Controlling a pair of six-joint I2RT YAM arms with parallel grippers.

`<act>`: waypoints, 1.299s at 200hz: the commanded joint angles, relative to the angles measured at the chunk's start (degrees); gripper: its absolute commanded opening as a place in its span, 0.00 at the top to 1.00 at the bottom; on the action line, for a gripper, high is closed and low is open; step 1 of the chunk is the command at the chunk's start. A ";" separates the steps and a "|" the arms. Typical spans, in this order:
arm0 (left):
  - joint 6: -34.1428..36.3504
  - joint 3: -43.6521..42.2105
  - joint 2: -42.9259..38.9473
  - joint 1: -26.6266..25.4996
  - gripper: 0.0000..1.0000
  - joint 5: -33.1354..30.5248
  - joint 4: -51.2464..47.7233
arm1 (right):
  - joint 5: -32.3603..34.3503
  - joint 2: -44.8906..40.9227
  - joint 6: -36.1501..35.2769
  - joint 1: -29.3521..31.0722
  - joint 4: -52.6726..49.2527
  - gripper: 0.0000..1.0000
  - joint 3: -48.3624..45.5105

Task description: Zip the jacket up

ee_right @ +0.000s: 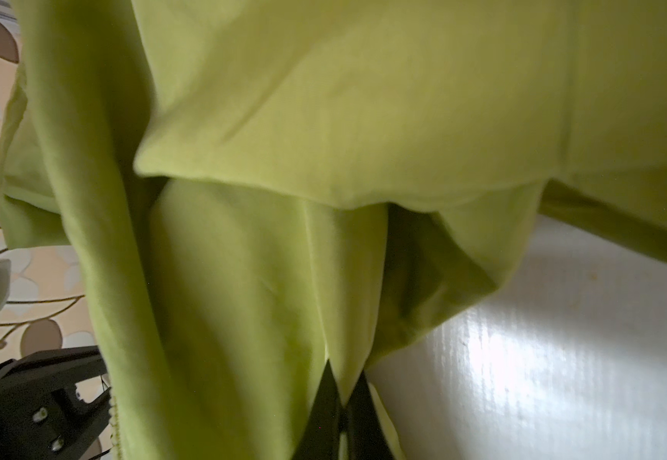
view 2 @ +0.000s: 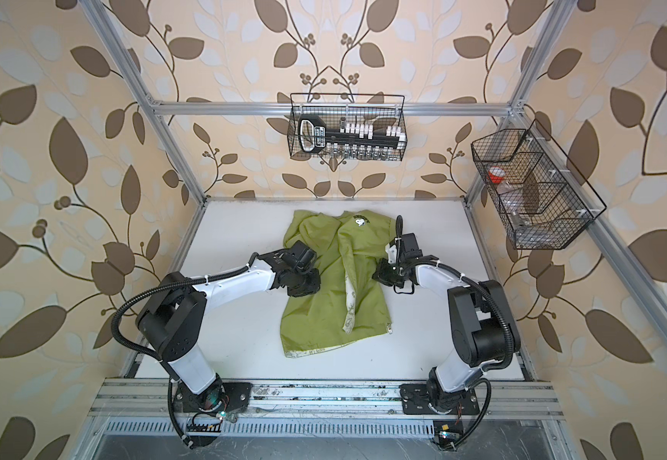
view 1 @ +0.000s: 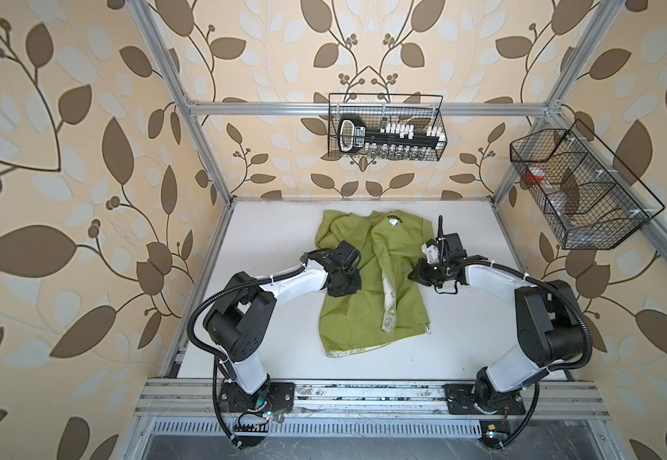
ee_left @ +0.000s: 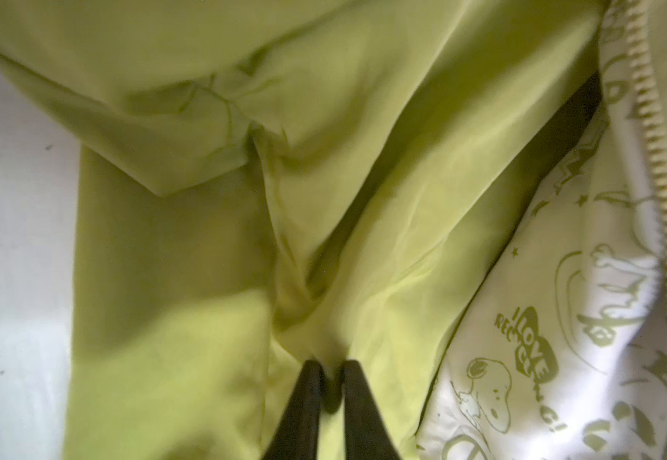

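Watching the left side first: my left gripper [view 1: 343,284] is set down on the left half of the thin lime-green fabric jacket [view 1: 363,318]. The jacket lies spread on the white tabletop [view 1: 268,247] between the two arms, collar end toward the back wall. From the left wrist, the black fingers [ee_left: 310,398] sit almost together with a slim dark gap. A green ridge runs right up to them, and I cannot tell whether any cloth is actually pinched.

Moving across, the front is unzipped. A strip of white doodle-printed lining [view 1: 389,306] is folded out down the middle, and the left wrist view shows pale zipper teeth [ee_left: 658,191] along its edge. A small metal pull [view 1: 428,327] sits at the hem's right corner.

On the right, my right gripper [view 1: 417,275] is at the jacket's right edge. Its fingers [ee_right: 320,418] are clamped tight on a fold of green fabric, which is raised off the tabletop.
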 commanded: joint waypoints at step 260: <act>10.77 -11.02 -31.14 24.41 1.00 -8.71 -22.86 | 7.27 -3.59 -2.77 -3.92 -6.58 1.00 -1.81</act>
